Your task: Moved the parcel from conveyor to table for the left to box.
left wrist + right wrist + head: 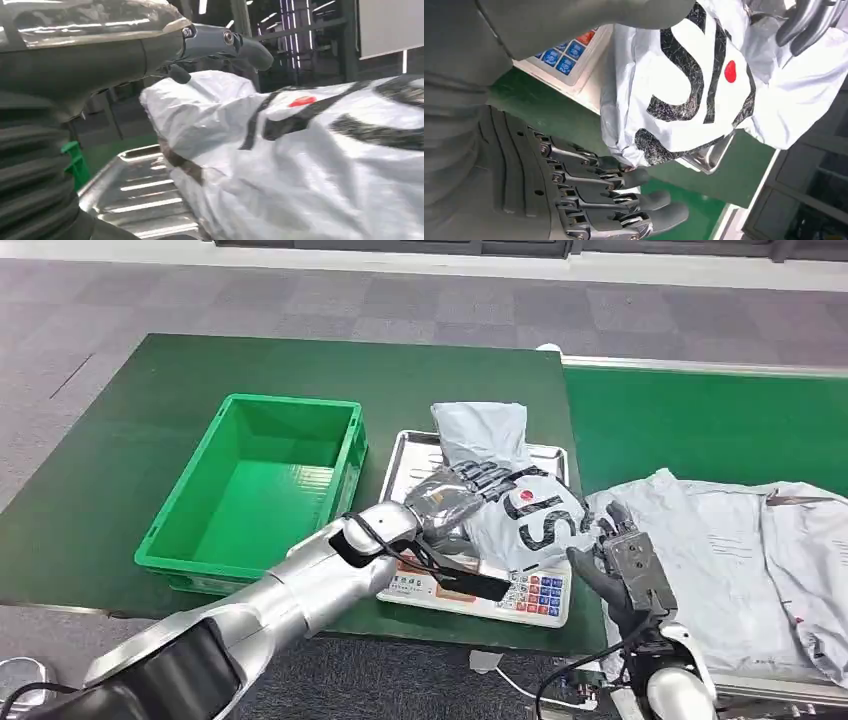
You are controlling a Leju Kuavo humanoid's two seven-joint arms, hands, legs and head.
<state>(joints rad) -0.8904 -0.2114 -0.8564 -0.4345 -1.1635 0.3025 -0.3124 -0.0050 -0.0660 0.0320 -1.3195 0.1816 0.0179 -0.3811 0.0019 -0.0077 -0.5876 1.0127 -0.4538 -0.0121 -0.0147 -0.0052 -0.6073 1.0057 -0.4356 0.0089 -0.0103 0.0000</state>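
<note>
Fingers (462,483) of left hand (445,502) on parcel (505,490), long axis running away from robot.

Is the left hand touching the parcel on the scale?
Touching. In the head view the left hand lies on the parcel atop the scale; in the left wrist view its fingers reach over the bag.

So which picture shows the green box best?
The head view: the whole green box sits open on the table beside the scale. The left wrist view catches just a small green corner past the metal tray. The right wrist view looks at the parcel instead.
</note>
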